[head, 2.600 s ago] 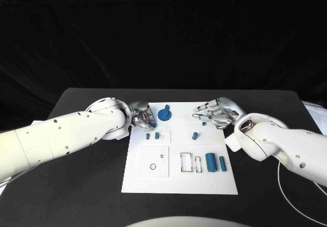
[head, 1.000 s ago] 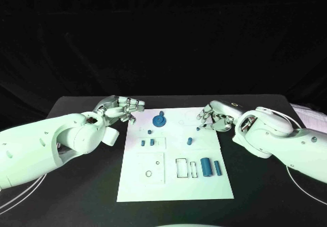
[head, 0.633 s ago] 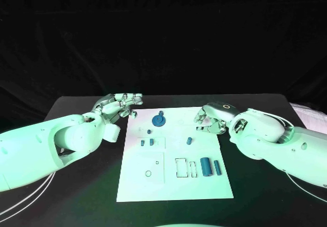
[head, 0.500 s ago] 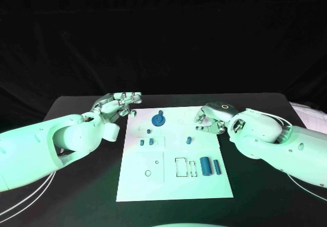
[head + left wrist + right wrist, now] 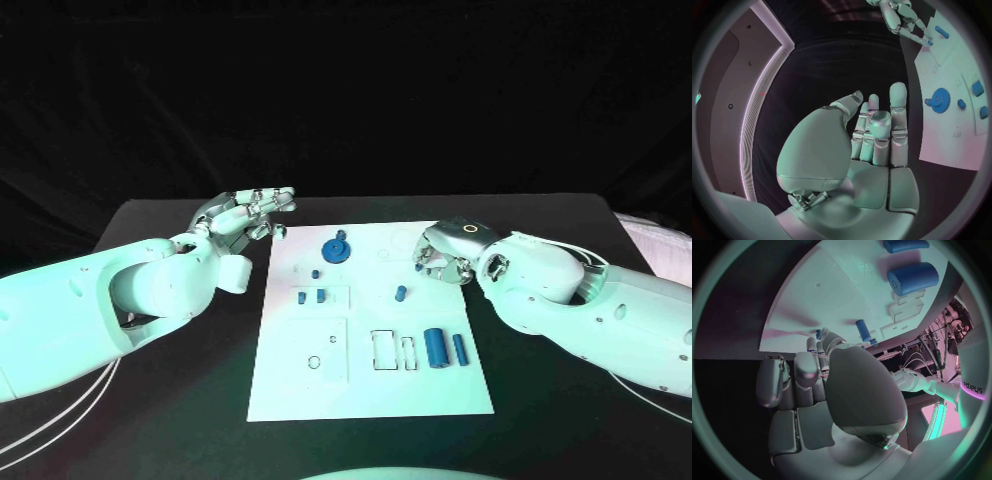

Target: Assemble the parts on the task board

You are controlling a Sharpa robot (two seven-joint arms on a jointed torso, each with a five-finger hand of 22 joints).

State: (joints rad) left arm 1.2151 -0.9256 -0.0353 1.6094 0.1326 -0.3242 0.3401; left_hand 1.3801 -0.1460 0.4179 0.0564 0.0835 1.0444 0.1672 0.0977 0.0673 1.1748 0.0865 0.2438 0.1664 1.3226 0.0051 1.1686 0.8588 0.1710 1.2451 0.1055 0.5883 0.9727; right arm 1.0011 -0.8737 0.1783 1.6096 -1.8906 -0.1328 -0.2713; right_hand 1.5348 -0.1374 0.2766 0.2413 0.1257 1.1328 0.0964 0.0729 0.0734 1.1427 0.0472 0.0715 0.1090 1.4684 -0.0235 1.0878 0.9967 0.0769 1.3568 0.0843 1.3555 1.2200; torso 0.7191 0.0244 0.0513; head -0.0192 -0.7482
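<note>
— Which step? Looks like work on the small blue part at the right edge of the task board, toward the counter's far edge.

— Held, or only touched?

— Cannot tell. Shows the right hand curled over it, fingertips right at the blue (the left wrist view gives a fingertip meeting it at the board), but not whether pinched or merely pressed.

— And the left hand?

— Hovers off the board's far left corner, fingers straight and a little apart, holding nothing. Probably waiting.

— Rest of the job?

— Plenty left, judging by the layout: gear lying near the board's far edge, two cylinders resting beside the outlined slots nearer the counter's front edge, a few short pegs between.

— Next move, then?

— Likely calls for a firm pinch on that small part and a straight, careful seating into its hole; risks slipping from the fingertips otherwise. Might also need the left hand back down to steady the board.

— Different from earlier?

— Yes. Had the left hand down at the board's left edge by the gear, fingers bent toward the surface; now raised and clear of the board, fingers stretched out. Keeps the right hand at the same right edge over the same blue bit. No shift among the parts against the board (camera itself moved a little).
</note>
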